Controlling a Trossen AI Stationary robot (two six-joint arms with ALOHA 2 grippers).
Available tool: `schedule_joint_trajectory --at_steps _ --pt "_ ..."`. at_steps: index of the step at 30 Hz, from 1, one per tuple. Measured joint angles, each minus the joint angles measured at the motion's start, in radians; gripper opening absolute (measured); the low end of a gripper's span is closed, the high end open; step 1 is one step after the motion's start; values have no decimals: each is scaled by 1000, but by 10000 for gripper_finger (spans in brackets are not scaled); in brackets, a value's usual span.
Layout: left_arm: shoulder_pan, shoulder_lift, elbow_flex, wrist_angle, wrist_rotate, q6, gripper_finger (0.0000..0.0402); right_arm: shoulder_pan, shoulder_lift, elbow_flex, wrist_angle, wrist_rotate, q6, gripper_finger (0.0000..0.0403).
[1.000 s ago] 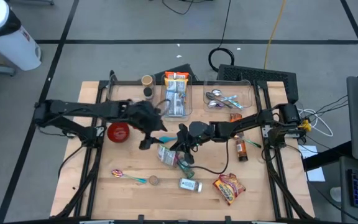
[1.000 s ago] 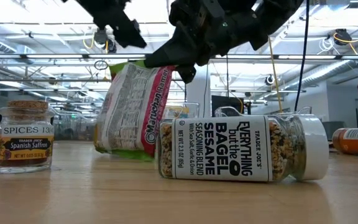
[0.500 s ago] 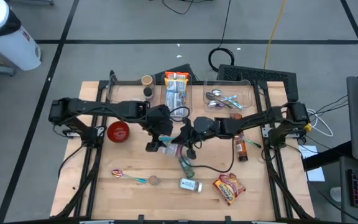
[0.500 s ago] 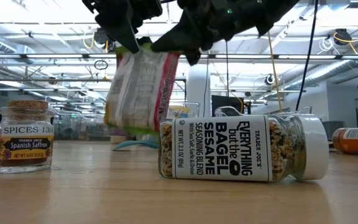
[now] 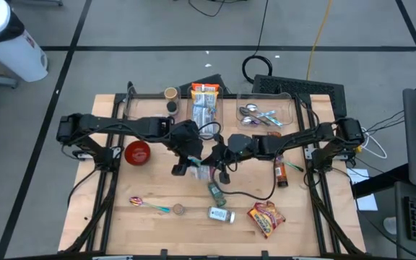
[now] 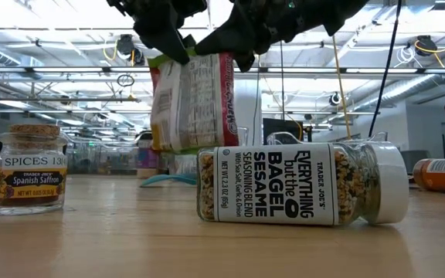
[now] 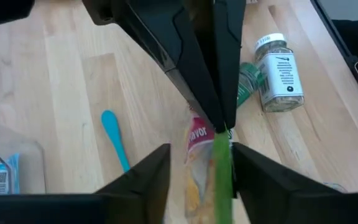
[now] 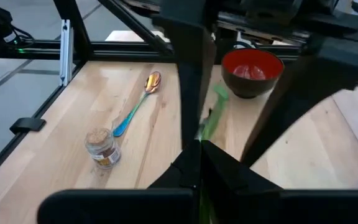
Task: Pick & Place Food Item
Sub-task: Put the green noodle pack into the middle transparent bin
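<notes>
The food item is a flat noodle packet (image 6: 195, 100) with a green edge and a red one. It hangs in the air over the middle of the table (image 5: 202, 172). My right gripper (image 6: 242, 46) comes from the table's right and is shut on the packet's top. My left gripper (image 7: 201, 177) comes from the left, pointing steeply down. It is open, with one finger on either side of the packet's upper part (image 7: 205, 163). My right gripper pinches the packet's top edge (image 7: 213, 132) between its two shut fingers (image 7: 222, 93). The fingers come from the table's right, slanting a little downward. The packet hangs upright below them, clear of the table. Whether my left gripper's fingers touch the packet, I cannot tell.
A sesame seasoning jar (image 6: 300, 184) lies on its side near the front, with a saffron jar (image 6: 28, 168) left of it. Also on the table are a red bowl (image 5: 138, 152), a spoon (image 5: 146, 204), a red snack bag (image 5: 266, 218) and three clear bins (image 5: 266, 112) at the back.
My right gripper has risen with the packet. The packet leaned low over the table and now hangs upright, lifted clear. My left gripper has gone toward the table's right and tipped downward, coming in around the packet's top.
</notes>
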Motion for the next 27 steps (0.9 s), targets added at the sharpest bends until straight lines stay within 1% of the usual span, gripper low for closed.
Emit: schedule_joint_trajectory --at_steps 8,9,13,16,19,24,27 --pt "0 0 0 -1 -1 59 25 0 0 0 6 2 1 0" --pt "0 0 0 -1 -1 70 13 0 0 0 5 1 1 0" --pt "0 0 0 -2 -15 95 8 0 0 0 0 2 -5 4" --pt "1 0 26 -42 -59 108 5 0 0 0 -2 37 -9 22" --pt "8 0 83 -94 -83 131 4 0 -2 0 0 78 -29 56" --pt "40 2 193 -211 -117 152 4 -13 -16 1 0 86 -44 125" --pt "75 2 255 -252 -159 160 3 -22 -48 2 -22 107 -40 157"
